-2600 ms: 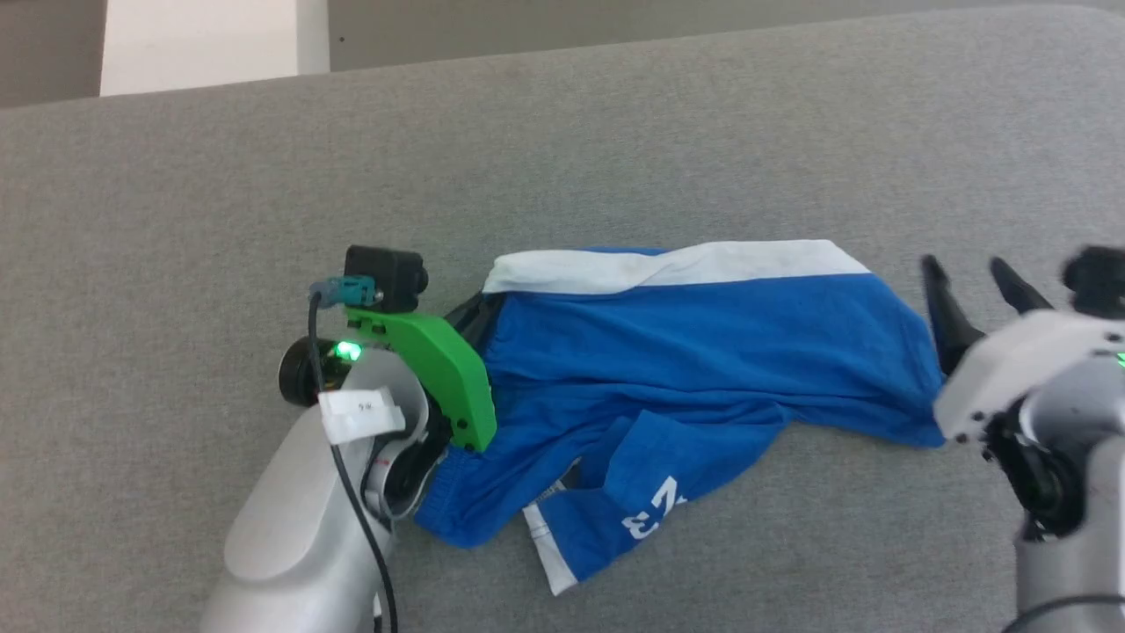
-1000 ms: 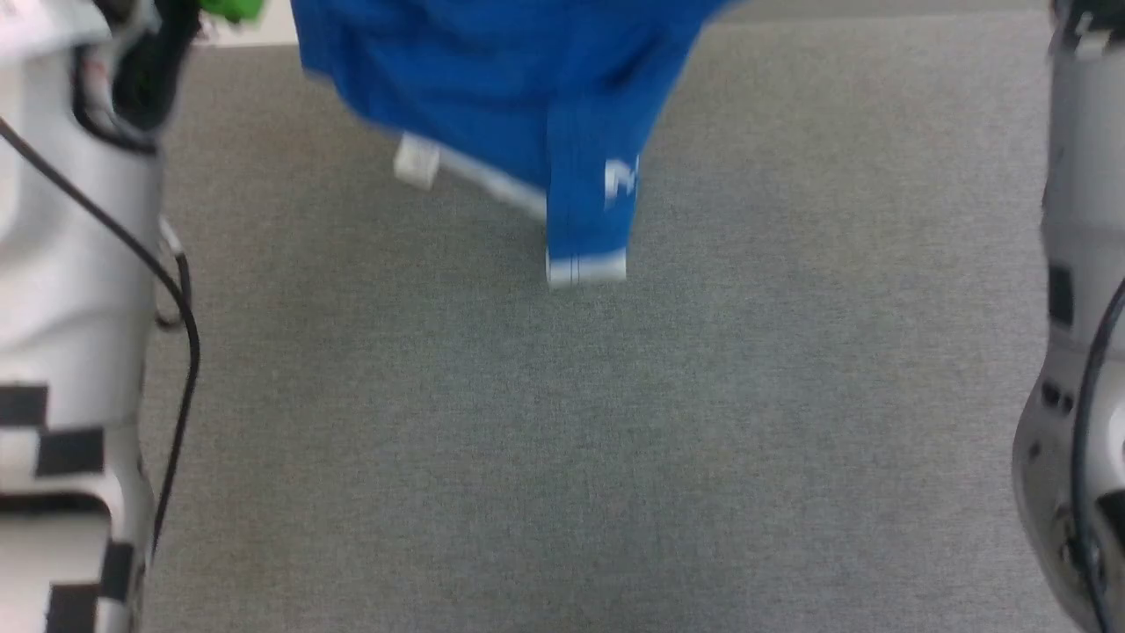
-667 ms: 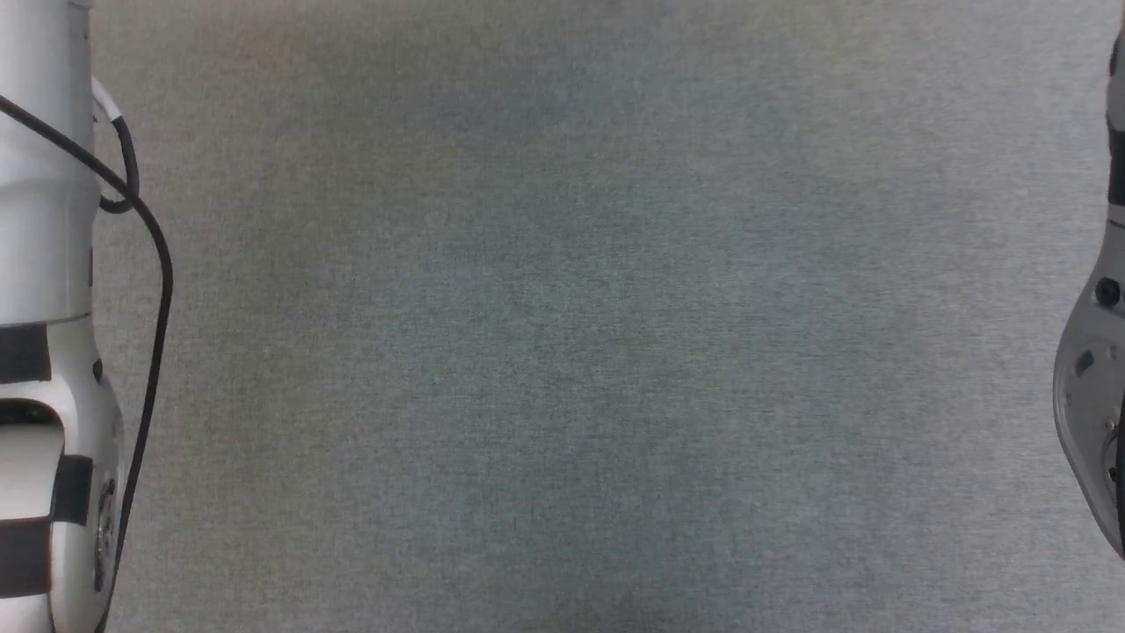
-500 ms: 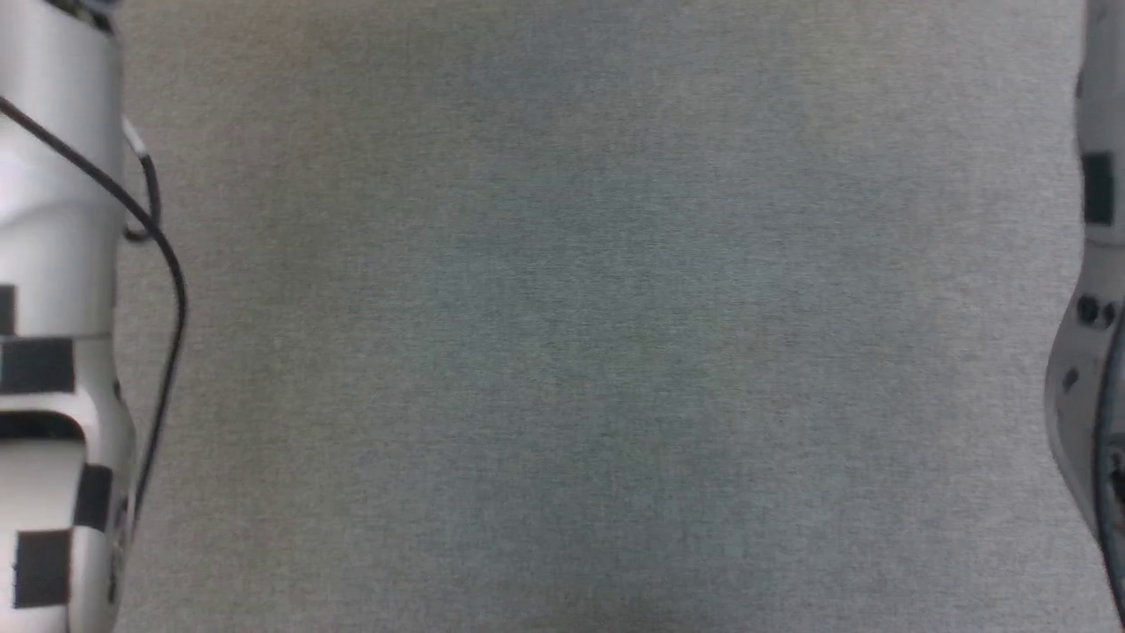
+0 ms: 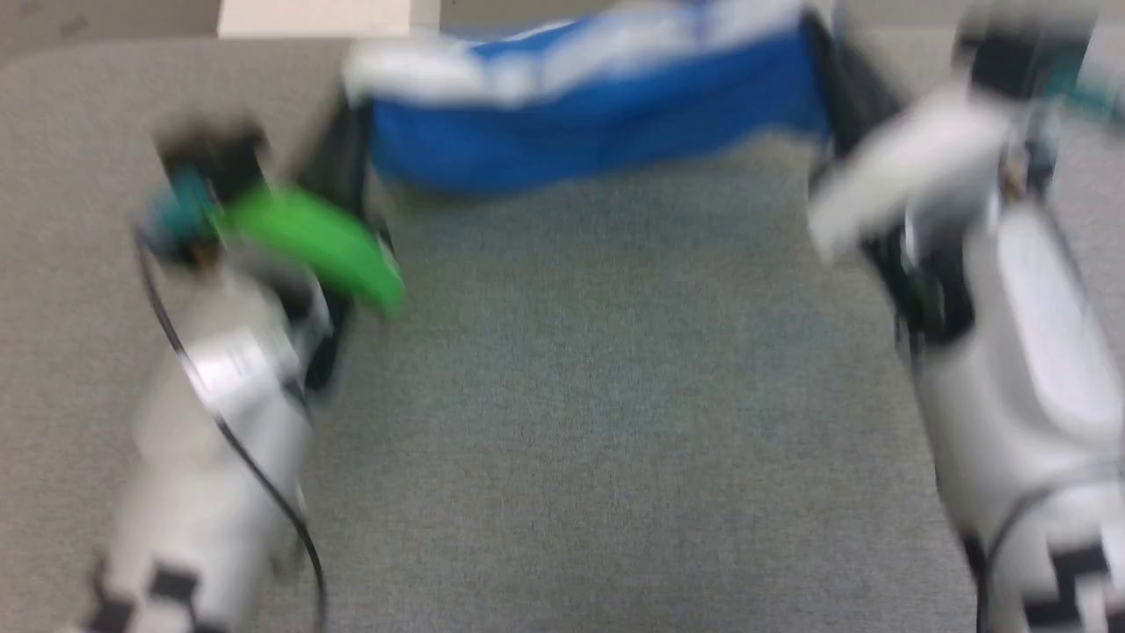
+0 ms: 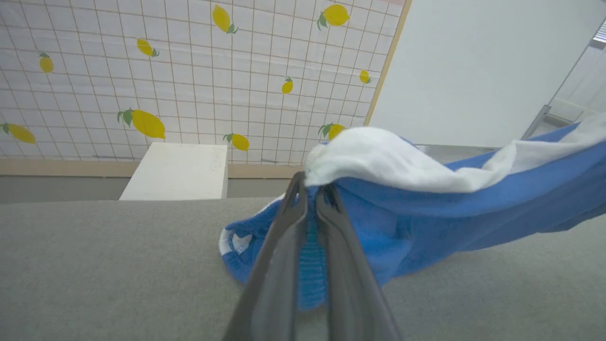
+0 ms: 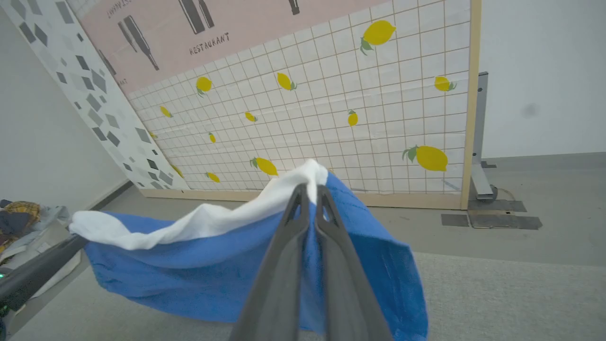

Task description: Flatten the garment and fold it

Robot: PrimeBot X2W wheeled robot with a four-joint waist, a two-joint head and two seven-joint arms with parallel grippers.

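the desk is wide and flat, with a soft gray cover like felt. its far left corner is round. the blue shorts hang over the far side of the desk. their low end comes close to the desk top, but it is hard to tell if it touches.

A staged test room is suggested: a printed lemon-tile backdrop is seen beside a bare white wall, a "RESTAURANT" poster is set above it, and a grey cloth-covered table is placed before it
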